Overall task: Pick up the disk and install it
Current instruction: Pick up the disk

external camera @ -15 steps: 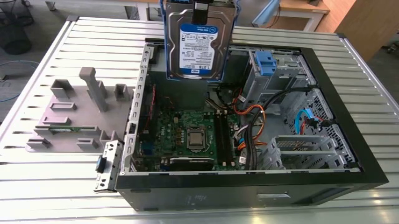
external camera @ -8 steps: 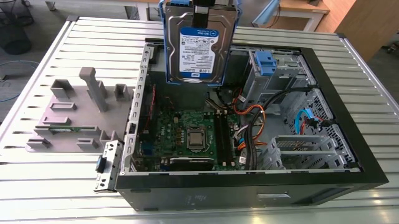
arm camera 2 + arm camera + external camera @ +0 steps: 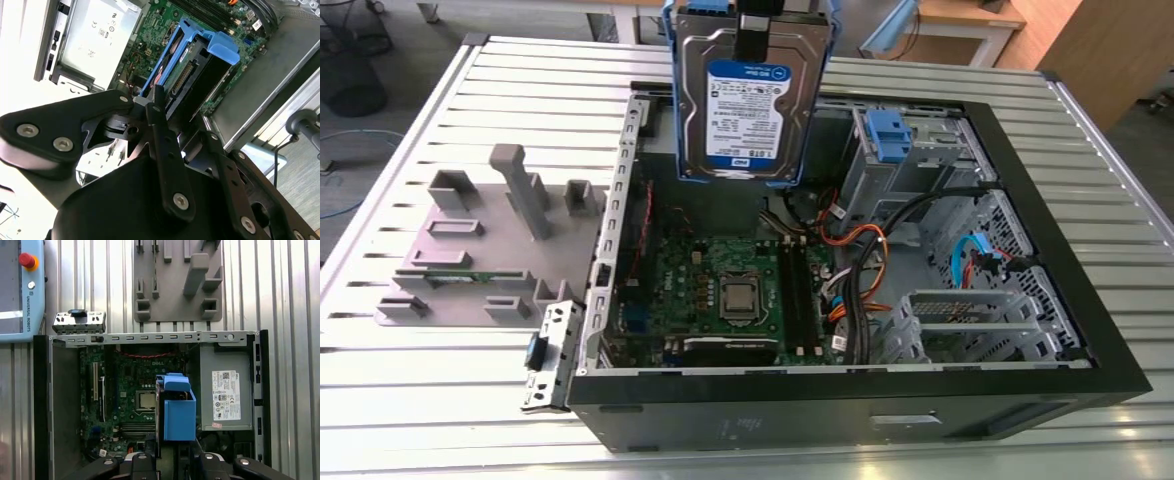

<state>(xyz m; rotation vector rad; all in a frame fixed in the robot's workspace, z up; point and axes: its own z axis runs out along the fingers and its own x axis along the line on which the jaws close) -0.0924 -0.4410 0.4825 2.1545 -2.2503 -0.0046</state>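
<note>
Exterior view, read from its left to its right. We see a ribbed silver metal table (image 3: 520,90). It bears a flat grey plastic fixture plate (image 3: 467,250) with upright blocks. Just beside the plate lies an open black rectangular computer case (image 3: 854,410).

Inside the case we note the green motherboard (image 3: 707,270) with its square silver processor socket (image 3: 738,297). Then come a bundle of orange and black cables (image 3: 854,255) and a small blue plastic latch (image 3: 890,135) on the grey metal drive cage (image 3: 927,150).

Over the far part of the case hangs the disk (image 3: 750,95), a flat rectangular silver-grey metal drive with a white-and-blue label and a blue plastic carrier frame. It stands upright with its label toward the camera, raised clear of the motherboard. The black gripper (image 3: 758,35) grasps its top edge.

In the second wrist view, the black fingers (image 3: 157,107) are clenched on the disk's two broad faces.

In the first wrist view, the disk sits over the interior between the processor socket and a pale grey metal power-supply box (image 3: 225,390) with a white sticker. A light blue pendant (image 3: 20,295) with a red button lies on the table outside the case.
</note>
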